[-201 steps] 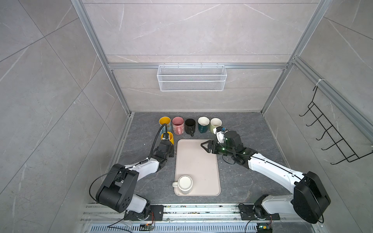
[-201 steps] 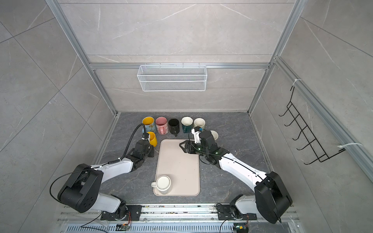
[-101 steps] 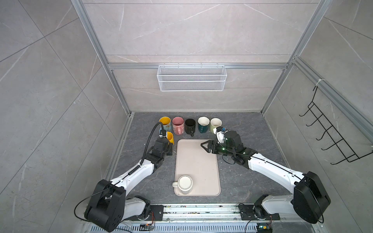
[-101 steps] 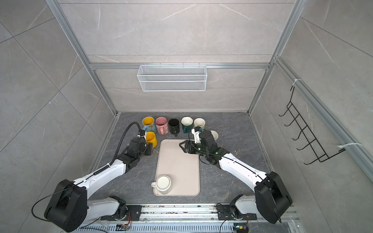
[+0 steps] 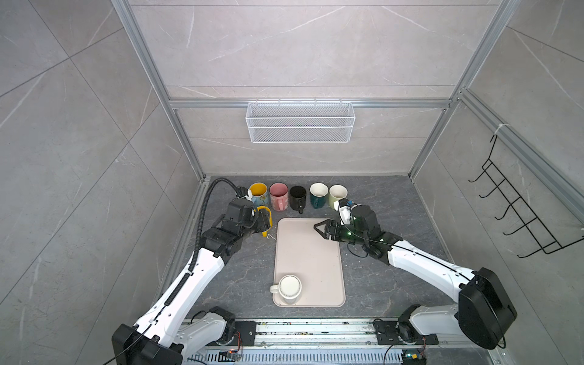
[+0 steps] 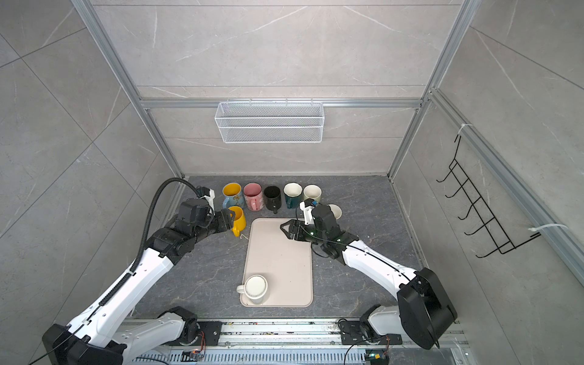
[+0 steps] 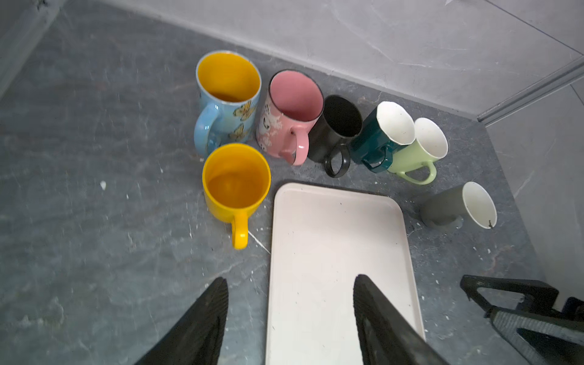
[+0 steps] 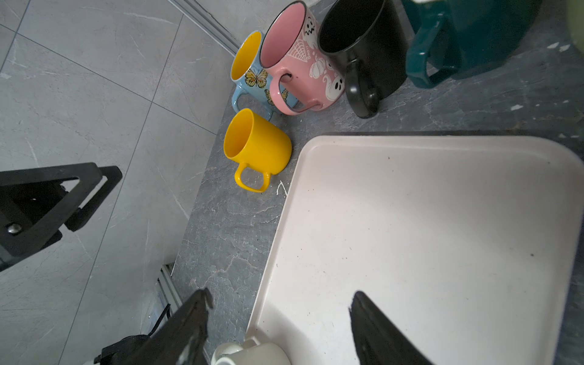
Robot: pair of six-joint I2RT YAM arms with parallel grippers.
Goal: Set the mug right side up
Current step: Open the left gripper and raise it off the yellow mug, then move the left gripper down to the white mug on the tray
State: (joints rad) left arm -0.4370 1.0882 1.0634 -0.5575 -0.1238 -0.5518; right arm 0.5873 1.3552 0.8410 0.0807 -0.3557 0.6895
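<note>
In both top views the white mug sits in the lower left corner of the tray, with its handle pointing left. Its top face looks flat and closed, so I judge it base-up and the one to turn. My left gripper hangs at centre left beside the yellow mug, jaws apart and empty. My right gripper hovers over the tray's upper right corner, also spread with nothing between the fingers. Both are well apart from the white mug. To do this well I would close on its side wall away from the handle. Then I would lift it clear of the tray's rim before rolling the wrist, and set it down flat.

In the left wrist view, my left gripper shows as two dark fingers at the bottom edge, wide apart, with only bare tray and table between them. The yellow mug stands mouth-up at centre, apart from my tips. A grey mug at the right is plain here, though from above my right arm mostly hides it. The white mug is not in this frame.

In the right wrist view, my right gripper is likewise open over the tray. A sliver of the white mug shows at the bottom edge, too little to tell which way up it is. Only the top views show that.
</note>
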